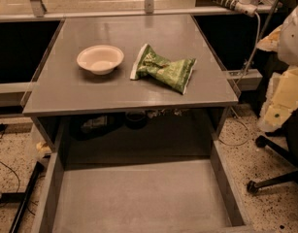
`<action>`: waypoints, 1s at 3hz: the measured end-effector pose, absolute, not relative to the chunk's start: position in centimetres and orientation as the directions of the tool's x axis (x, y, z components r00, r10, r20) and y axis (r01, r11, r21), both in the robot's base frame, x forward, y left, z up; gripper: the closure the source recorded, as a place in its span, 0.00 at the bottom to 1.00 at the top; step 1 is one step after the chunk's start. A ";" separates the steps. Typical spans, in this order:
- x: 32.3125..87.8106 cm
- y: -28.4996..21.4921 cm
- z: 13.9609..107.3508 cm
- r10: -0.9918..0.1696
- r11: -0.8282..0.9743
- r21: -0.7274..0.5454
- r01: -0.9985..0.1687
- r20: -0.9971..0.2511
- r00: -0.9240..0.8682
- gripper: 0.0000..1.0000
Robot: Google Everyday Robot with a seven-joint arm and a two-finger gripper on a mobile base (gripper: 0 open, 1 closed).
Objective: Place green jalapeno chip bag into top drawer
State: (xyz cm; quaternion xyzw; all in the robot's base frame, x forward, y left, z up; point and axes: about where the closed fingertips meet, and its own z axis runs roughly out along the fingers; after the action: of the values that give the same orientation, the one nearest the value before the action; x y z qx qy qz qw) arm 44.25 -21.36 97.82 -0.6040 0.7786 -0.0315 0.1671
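The green jalapeno chip bag lies crumpled on the grey tabletop, right of centre, next to the cream bowl. The top drawer is pulled open below the front edge of the tabletop, and its flat grey bottom is bare. My gripper is open and in view. Its white and cream parts show at the right edge, off to the side of the table and apart from the bag.
Dark items sit in the shadowed space under the tabletop. An office chair base stands on the speckled floor at the right. A power strip and cable lie at the back right.
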 end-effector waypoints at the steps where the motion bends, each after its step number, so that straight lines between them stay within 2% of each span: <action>1: 45.8 -20.1 97.7 -0.943 0.256 -0.246 -0.935 -0.275 -0.186 0.00; 3: 49.2 -17.4 97.2 -0.875 0.228 -0.309 -0.923 -0.481 -0.055 0.00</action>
State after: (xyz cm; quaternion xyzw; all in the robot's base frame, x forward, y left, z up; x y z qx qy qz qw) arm 49.17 -17.43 97.21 -0.6202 0.7250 0.0407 0.2969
